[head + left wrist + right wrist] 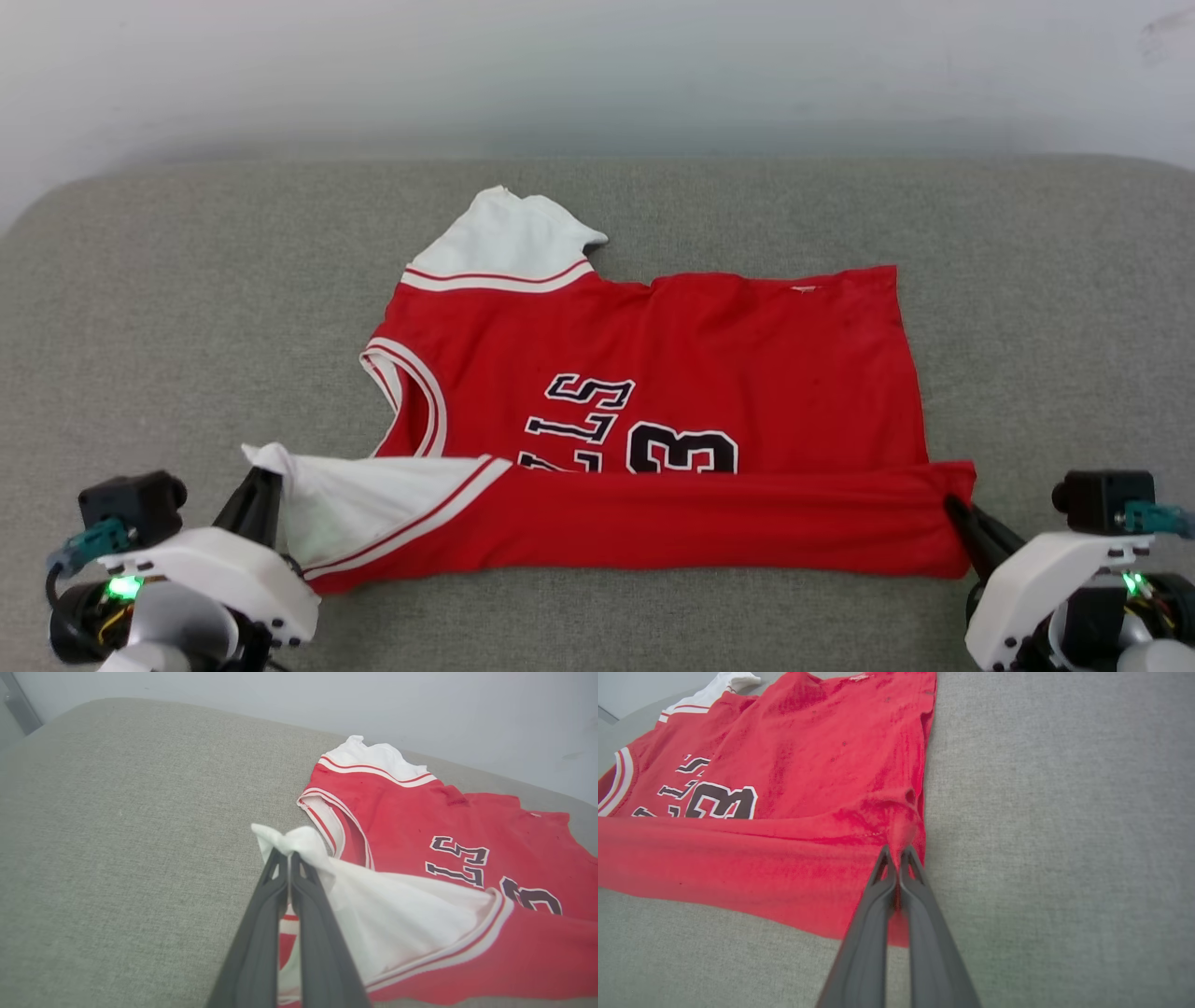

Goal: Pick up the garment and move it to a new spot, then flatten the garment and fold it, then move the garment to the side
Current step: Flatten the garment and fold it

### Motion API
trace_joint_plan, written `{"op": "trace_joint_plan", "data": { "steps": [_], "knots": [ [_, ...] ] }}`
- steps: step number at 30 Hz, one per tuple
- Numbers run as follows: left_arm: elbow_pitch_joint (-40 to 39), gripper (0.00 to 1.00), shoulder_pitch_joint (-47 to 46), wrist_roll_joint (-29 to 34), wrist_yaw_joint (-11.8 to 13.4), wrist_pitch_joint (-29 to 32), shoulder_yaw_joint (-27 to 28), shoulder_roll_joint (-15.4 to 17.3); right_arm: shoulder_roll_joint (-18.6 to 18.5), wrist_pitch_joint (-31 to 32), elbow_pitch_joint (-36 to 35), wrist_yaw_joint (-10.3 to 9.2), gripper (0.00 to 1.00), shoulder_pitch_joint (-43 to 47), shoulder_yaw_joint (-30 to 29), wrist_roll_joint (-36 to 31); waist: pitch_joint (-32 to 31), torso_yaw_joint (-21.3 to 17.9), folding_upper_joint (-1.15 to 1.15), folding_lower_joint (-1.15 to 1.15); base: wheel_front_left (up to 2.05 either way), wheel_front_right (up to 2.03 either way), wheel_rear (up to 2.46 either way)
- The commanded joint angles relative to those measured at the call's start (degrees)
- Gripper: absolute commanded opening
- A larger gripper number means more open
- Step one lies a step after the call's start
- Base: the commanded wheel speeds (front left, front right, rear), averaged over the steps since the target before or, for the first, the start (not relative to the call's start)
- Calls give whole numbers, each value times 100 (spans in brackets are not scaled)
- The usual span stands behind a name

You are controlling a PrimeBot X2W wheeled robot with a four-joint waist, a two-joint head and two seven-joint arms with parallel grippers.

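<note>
The garment [653, 373] is a red T-shirt with white sleeve ends and dark lettering, lying sideways on the grey cushion [140, 327]. Its near long edge is lifted and folded over toward the middle, covering part of the print. My left gripper [264, 481] is shut on the white sleeve end [289, 842] at the lower left. My right gripper [950, 504] is shut on the red hem corner [903, 833] at the lower right. The fold stretches taut between them. The far sleeve [504, 238] lies flat, and the neck opening [406, 387] faces left.
The grey fabric cushion runs wide on both sides of the shirt, with bare surface at the left [117, 835] and right [1064, 812]. A pale wall [597, 65] rises behind its far edge.
</note>
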Motion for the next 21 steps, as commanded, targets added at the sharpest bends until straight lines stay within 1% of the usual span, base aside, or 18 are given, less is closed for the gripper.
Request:
{"op": "trace_joint_plan", "data": {
  "steps": [1, 6, 10, 15, 19, 20, 21],
  "knots": [
    [104, 0, -169, 16, -47, -12, -18, -36, -60, -9, 62, -11, 0, -150, 23, -21, 141, -18, 0, -1, 0, 0, 0],
    [649, 0, -723, 38, -297, -25, -200, -125, -159, -101, 387, -11, 0, -574, 207, 31, 443, -44, 0, -1, 0, 0, 0],
    [1110, 0, -1109, 4, -498, -119, -309, -265, -189, -210, 704, -11, 0, -809, 260, 101, 623, -43, 0, -1, 0, 0, 0],
    [1761, 0, -1439, -73, -745, 41, -490, -381, -171, -412, 1129, -11, 0, -977, 468, 97, 726, -63, 0, -1, 0, 0, 0],
    [2176, 0, -1630, -109, -884, 125, -597, -425, -200, -556, 1451, -11, 0, -1093, 705, 112, 746, -84, 0, -1, 0, 0, 0],
    [2269, 0, -1662, -97, -913, 143, -625, -435, -206, -582, 1505, -11, 3, -1109, 774, 130, 742, -86, 0, -1, 0, 0, 0],
    [2351, 0, -1693, -96, -947, 138, -646, -450, -235, -603, 1559, -10, 19, -1139, 851, 129, 734, -89, 0, -1, 0, 0, 0]
  ]
}}
